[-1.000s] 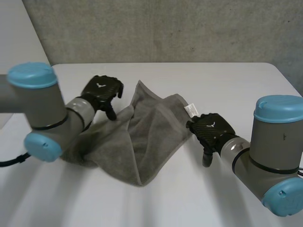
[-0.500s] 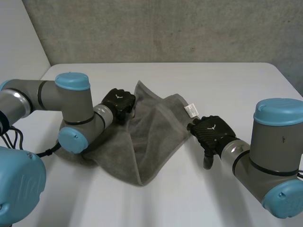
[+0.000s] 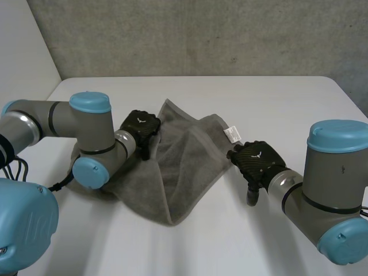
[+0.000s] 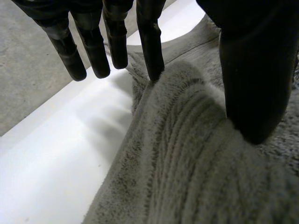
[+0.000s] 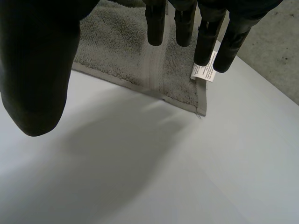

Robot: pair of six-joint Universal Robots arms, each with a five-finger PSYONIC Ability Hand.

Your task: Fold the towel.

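A grey towel point(image 3: 172, 172) lies crumpled in the middle of the white table point(image 3: 287, 103), with a raised fold at its far side and a white label point(image 3: 232, 134) at its right corner. My left hand point(image 3: 142, 127) rests over the towel's left part, just left of that fold. Seen from the left wrist, its fingers point(image 4: 150, 37) are straight, one fingertip touching a ridge of the towel point(image 4: 196, 163), the thumb point(image 4: 252, 70) above the cloth. My right hand point(image 3: 256, 160) hovers open beside the towel's right edge; its fingertips point(image 5: 156, 23) hang over the corner with the label point(image 5: 205, 72).
Bare table lies in front of the towel and to the right of the label point(image 5: 196, 177). A concrete wall point(image 3: 201, 34) rises behind the table's far edge. My left arm point(image 3: 86, 138) lies low across the table's left side.
My left arm has dropped down and its hand has slid right onto the towel beside the raised fold, its fingers curling and straightening again. The right hand has barely moved.
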